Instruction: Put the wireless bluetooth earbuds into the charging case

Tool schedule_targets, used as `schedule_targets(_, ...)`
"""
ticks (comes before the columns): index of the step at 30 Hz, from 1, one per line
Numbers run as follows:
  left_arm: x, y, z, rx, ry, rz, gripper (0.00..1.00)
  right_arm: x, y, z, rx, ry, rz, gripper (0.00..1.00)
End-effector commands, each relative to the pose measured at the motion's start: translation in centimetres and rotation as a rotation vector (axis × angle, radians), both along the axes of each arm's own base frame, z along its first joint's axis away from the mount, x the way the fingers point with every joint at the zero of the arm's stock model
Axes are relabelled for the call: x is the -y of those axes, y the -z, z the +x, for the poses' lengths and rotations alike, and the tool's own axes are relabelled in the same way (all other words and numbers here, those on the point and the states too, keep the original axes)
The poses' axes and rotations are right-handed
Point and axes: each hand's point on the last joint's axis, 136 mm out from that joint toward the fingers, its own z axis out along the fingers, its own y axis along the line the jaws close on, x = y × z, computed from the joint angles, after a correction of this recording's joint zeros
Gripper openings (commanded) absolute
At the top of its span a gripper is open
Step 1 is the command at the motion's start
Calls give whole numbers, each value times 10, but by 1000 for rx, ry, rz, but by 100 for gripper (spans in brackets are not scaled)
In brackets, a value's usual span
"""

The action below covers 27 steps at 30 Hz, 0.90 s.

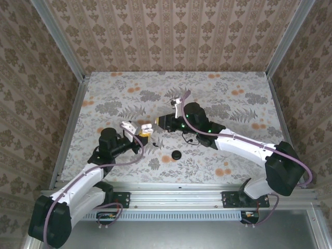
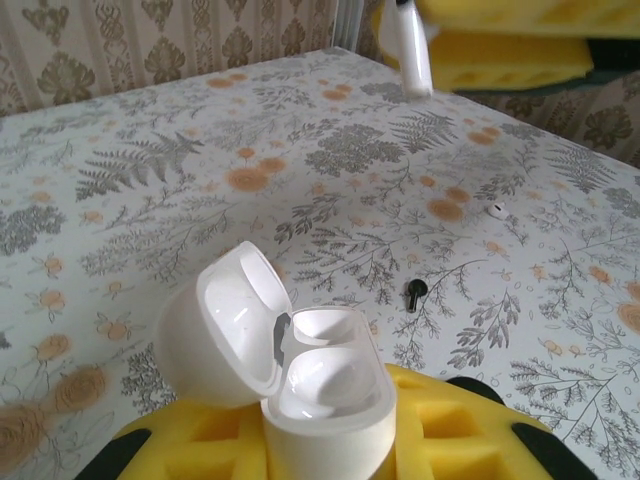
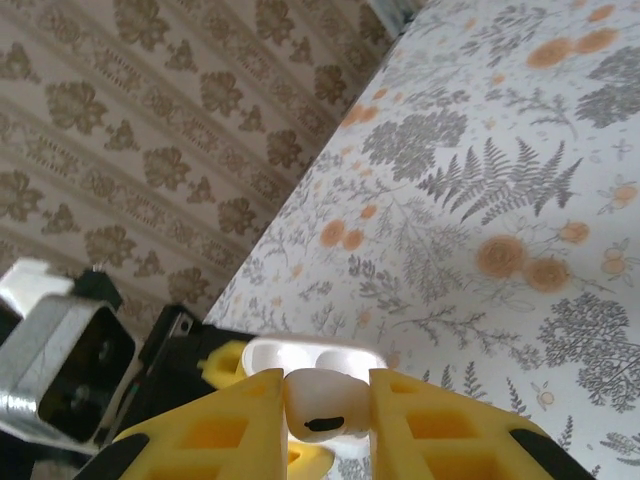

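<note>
Holding open rounded white plastic charging case (image 2: 330, 405) in left fingers (image 2: 470, 430), tiny white earbud (image 3: 318, 400) in right fingers (image 3: 215, 430); next, likely: aligning over socket.

The left arm (image 1: 78, 187) is reaching out from its base, with the left tool (image 1: 144, 130) sitting beyond and to the left of the small black round disc (image 1: 177, 155). Its yellow foam pads (image 2: 440, 440) are clamping the open white glossy charging case (image 2: 320, 390). The right arm (image 1: 244, 148) is stretching leftward. The right tool (image 1: 161, 122) is hanging beyond the disc, facing the left tool and pinching a tiny white earbud (image 3: 320, 400).
</note>
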Motion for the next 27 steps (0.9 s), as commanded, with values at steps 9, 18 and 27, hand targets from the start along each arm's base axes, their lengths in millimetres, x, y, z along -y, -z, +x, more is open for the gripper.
schedule_targets(9,15,-40,-4,200,91,-22,8,-15,-19,-20,117,-46,40,25)
schedule_targets(18,14,-50,-2,226,74,-46,8,-25,-15,-18,108,-48,51,25)
schedule_targets(27,22,-56,-8,227,96,-70,8,-34,-11,-16,101,-40,61,24)
